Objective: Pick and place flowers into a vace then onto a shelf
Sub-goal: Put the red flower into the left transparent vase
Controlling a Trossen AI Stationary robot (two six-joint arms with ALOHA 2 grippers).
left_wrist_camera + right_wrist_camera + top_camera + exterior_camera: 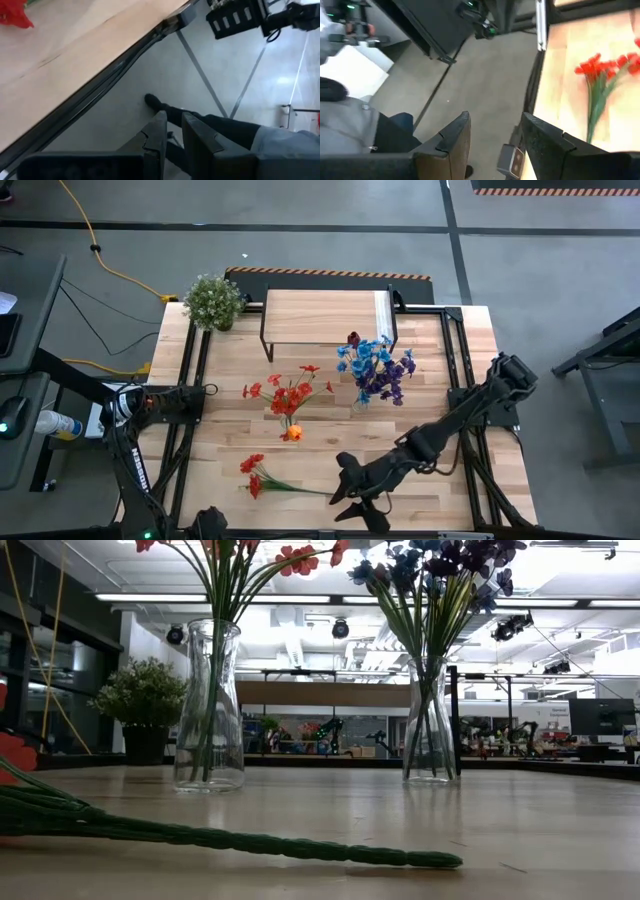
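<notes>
Near the front edge of the table, a bit left of centre, the last red bunch [262,477] is lying flat on the wood with its long green stem pointing right, toward the right gripper [347,490]. That gripper sits high over the near edge just off the stem tip, fingers spread apart with nothing between them; its wrist view shows clear air between the two pads and the red bunch lying off to one side on the tabletop

Everything else looks sorted already. One glass vase [209,705] has the red flowers and the orange tulip [293,433] in it, the other vase [430,720] has the blue and purple sprays [378,367], both standing mid-table in front of the shelf [322,315]. Nothing on the shelf yet, so that part isn't done

Left gripper [172,137] is out past the front edge, left of centre, pointing down past the table edge at the floor, fingers nearly together with a thin gap and holding nothing

So I'd say we're at the pick step for the last loose bunch. Next move needs the right gripper to line up across the stem, come down and close on it near the end, then tip it upright to get it into a narrow vase neck, which looks fiddly with a floppy stem
</notes>
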